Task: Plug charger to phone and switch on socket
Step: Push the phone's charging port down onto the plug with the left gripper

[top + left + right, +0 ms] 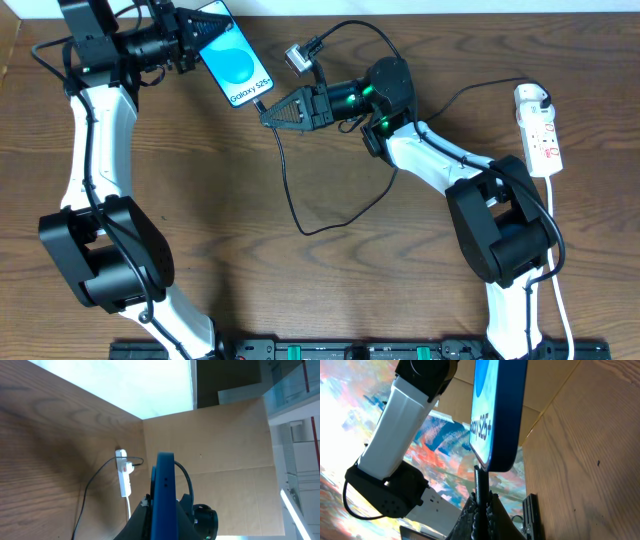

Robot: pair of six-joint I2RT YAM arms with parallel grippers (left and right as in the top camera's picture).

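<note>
The phone (236, 60), screen lit blue, is held off the table at the back left, tilted. My left gripper (200, 42) is shut on its upper end. In the left wrist view the phone (164, 495) shows edge-on between the fingers (161, 527). My right gripper (268, 113) is shut on the charger's black cable just behind the small plug tip. In the right wrist view the tip (479, 472) meets the phone's (500, 410) lower edge, above my fingers (481, 510). The cable (300, 225) loops over the table to the white plug head (530, 97) in the socket (545, 140) at the right.
The socket (124, 480) with its white cord also shows in the left wrist view, lying by a cardboard wall (225, 440). A black rail (330, 350) runs along the table's front edge. The right arm's base (505, 225) stands near the socket's cord.
</note>
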